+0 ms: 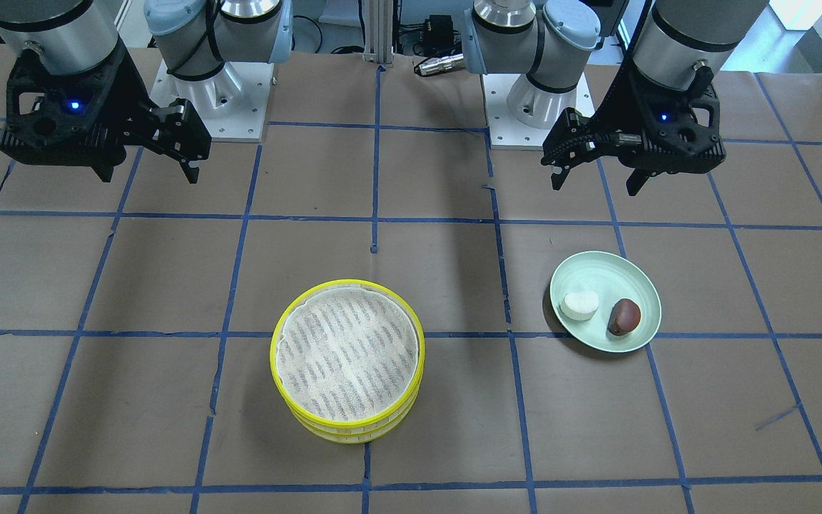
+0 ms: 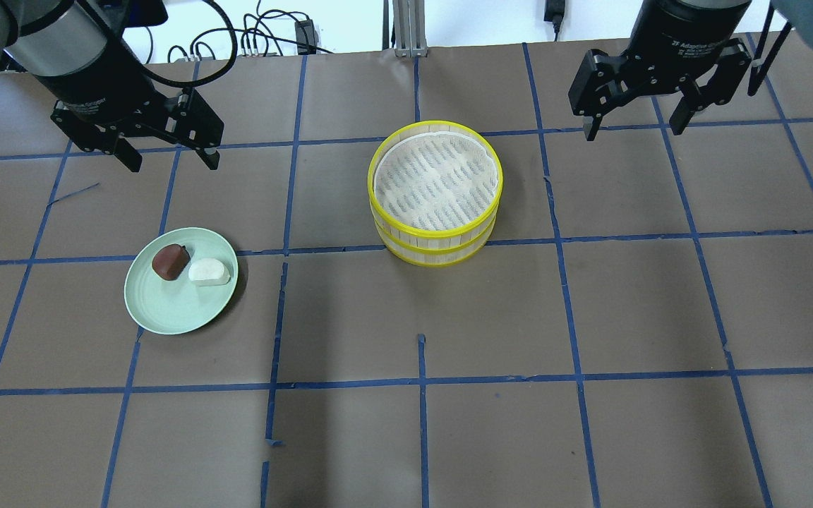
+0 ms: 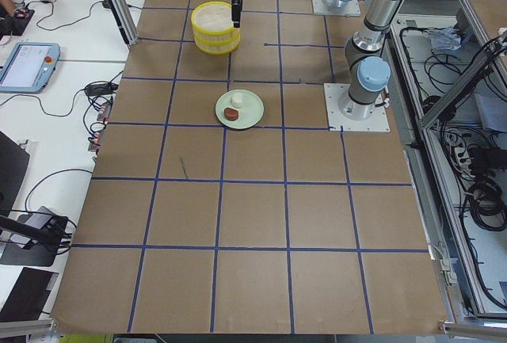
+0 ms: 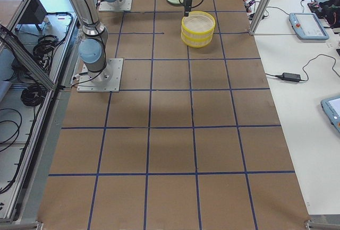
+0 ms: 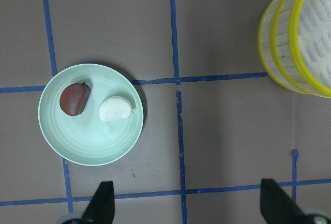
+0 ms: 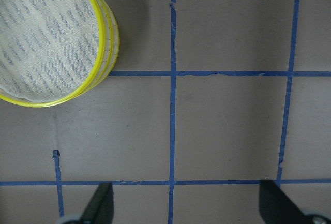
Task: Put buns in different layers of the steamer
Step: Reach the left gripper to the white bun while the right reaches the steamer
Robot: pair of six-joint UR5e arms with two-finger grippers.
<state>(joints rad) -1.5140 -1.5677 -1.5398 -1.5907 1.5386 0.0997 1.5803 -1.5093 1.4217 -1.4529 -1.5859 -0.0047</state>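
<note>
The two steamer layers (image 2: 435,229) are stacked as one yellow-rimmed stack at the table's middle, with the striped cloth bottom of the top layer showing (image 1: 347,426). The white bun (image 2: 209,271) and the reddish-brown bun (image 2: 169,260) lie side by side on a pale green plate (image 2: 173,310), also seen in the left wrist view (image 5: 116,109) (image 5: 75,99). My left gripper (image 2: 172,164) is open and empty, raised above the table behind the plate. My right gripper (image 2: 634,132) is open and empty, raised to the right of the stack.
The table is covered in brown paper with a blue tape grid. The two arm base plates (image 1: 211,100) (image 1: 539,107) sit at the robot's edge of the table. Cables (image 2: 258,42) lie beyond the far edge.
</note>
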